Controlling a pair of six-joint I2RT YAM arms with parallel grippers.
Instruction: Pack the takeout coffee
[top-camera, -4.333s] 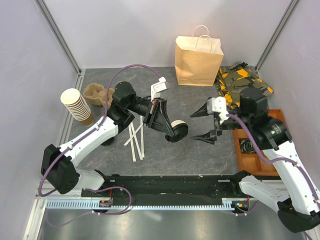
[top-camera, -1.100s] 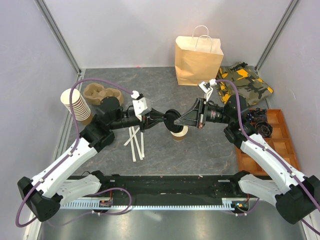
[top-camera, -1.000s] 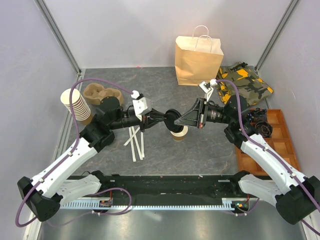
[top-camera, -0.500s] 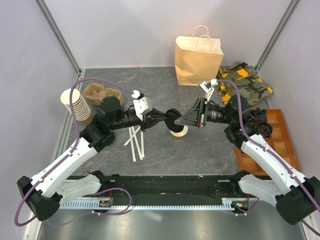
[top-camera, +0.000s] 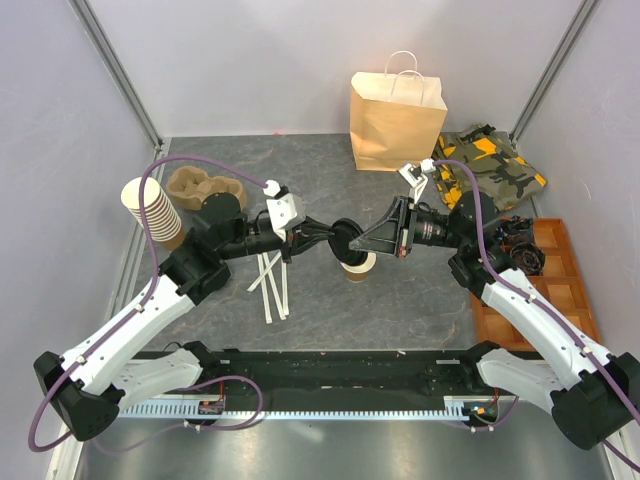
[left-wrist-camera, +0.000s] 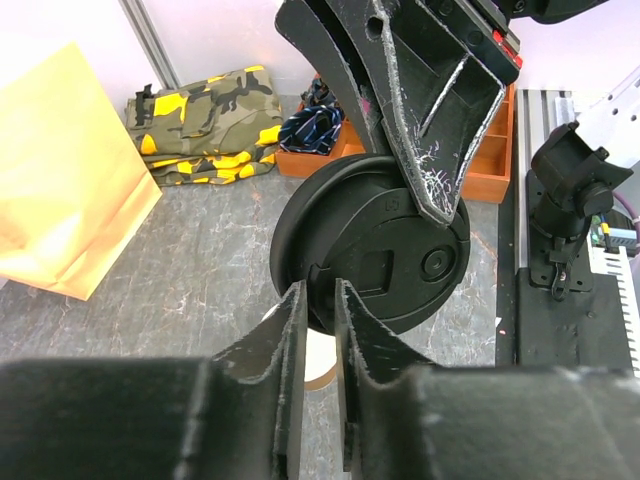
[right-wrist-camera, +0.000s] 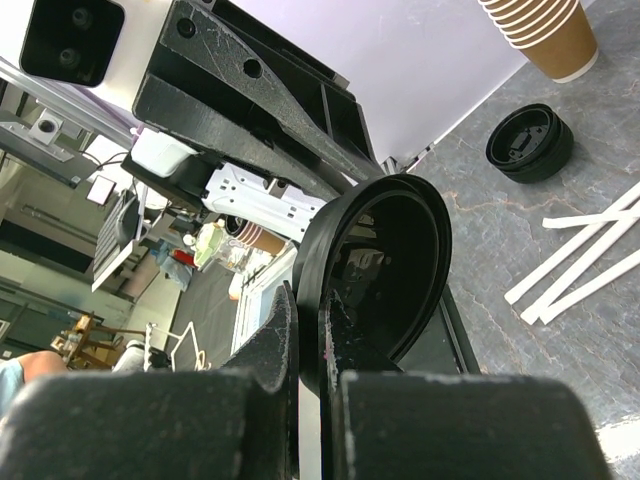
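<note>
Top external: round black plastic lid (top-camera: 345, 232), pinched by right tool (top-camera: 359, 240) (left tool (top-camera: 330, 236) grip unclear), must be seated on brown paper cup (top-camera: 357, 267) at 6 o'clock.

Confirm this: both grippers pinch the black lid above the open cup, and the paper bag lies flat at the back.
Not quite. The bag stands upright at the back, handles up, as the top view shows. The rest holds: left gripper and right gripper both pinch the lid above the cup.
</note>
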